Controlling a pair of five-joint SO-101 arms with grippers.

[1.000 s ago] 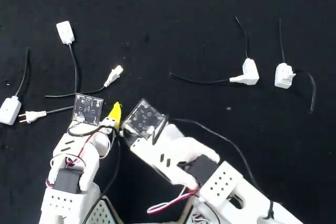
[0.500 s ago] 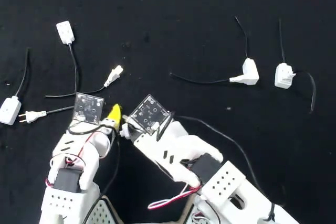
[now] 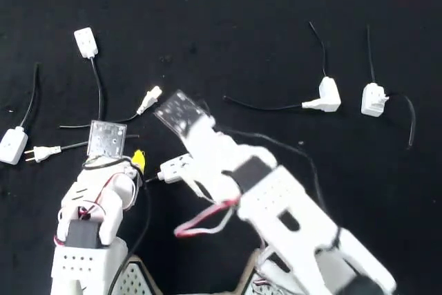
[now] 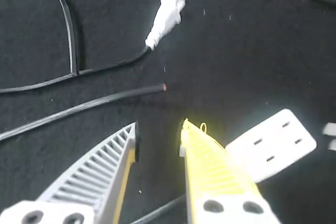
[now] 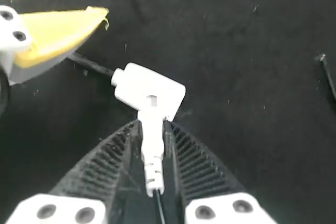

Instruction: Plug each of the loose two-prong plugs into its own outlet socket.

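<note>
My right gripper point(image 5: 153, 125) is shut on a white plug, just short of a white outlet socket point(image 5: 149, 93), whose slotted face shows in the left wrist view point(image 4: 270, 145). From above, that socket point(image 3: 174, 166) sits low over the cloth just right of my left gripper point(image 3: 132, 162). My left gripper point(image 4: 158, 127) is open with bare cloth between its grey and yellow fingers. A loose white two-prong plug point(image 3: 149, 99) lies just beyond both grippers, also seen as the plug point(image 4: 165, 17). Its black cable runs off to the left.
At far left lie another two-prong plug point(image 3: 38, 153) and two white sockets point(image 3: 12, 144) point(image 3: 85, 41). An angled white plug point(image 3: 324, 98) and a white socket point(image 3: 373, 99) lie far right. A cut cable end point(image 4: 164, 86) lies ahead of the left gripper. Black cloth point(image 3: 262, 32) covers the table.
My right arm has moved its gripper slightly right, its wrist turning, and the white socket beyond its plug has come out beside the yellow finger. My left arm shifted slightly left.
</note>
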